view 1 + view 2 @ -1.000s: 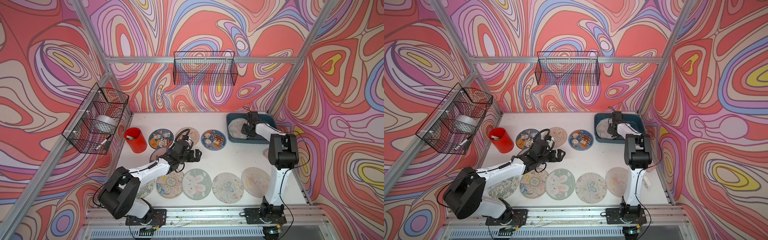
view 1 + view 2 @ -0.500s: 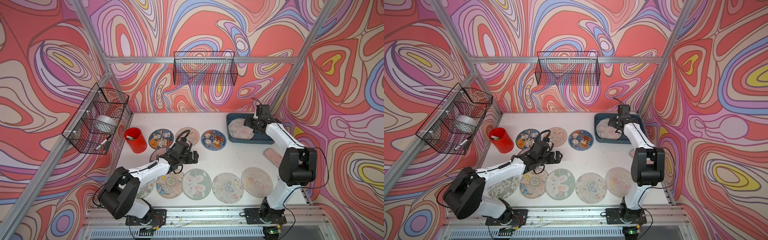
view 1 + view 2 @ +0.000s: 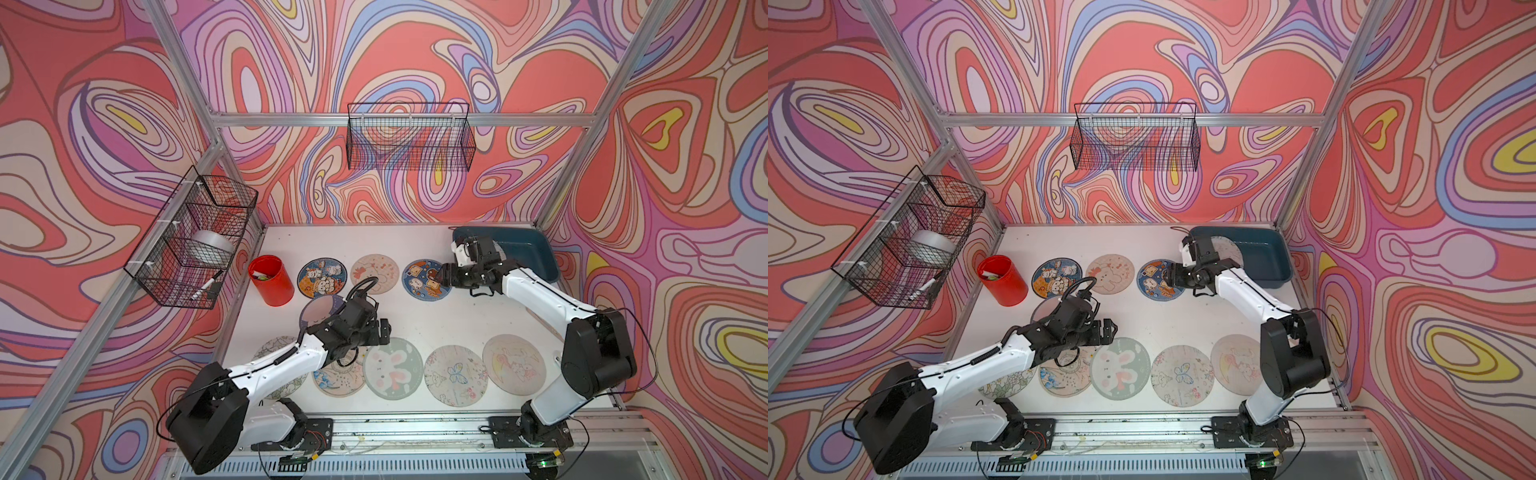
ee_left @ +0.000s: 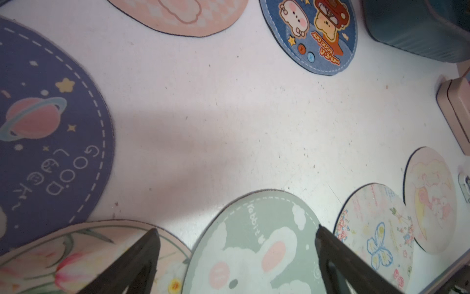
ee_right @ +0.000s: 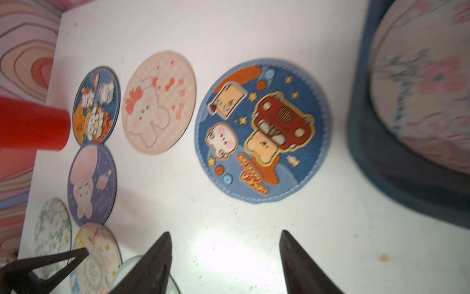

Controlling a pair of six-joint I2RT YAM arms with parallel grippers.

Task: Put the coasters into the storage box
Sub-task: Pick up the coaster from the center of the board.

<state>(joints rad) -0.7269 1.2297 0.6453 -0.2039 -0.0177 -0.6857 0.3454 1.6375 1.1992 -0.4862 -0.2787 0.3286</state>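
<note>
Several round coasters lie flat on the white table; the storage box at the back right holds a pale flowered coaster. My right gripper hangs open and empty just left of the box, at the right edge of a blue coaster with a red car. In the right wrist view its fingers frame only bare table. My left gripper is wide open and empty over the back edge of a grey-green rabbit coaster. A purple coaster lies beside it, partly under the left arm.
A red cup stands at the back left next to a blue animal coaster. Black wire baskets hang on the back wall and the left wall. A pale pink flat object lies by the right wall.
My right arm has swung out of the storage box and leftward to the blue car coaster, leaving a coaster in the box. My left gripper has drifted slightly towards the front row.
</note>
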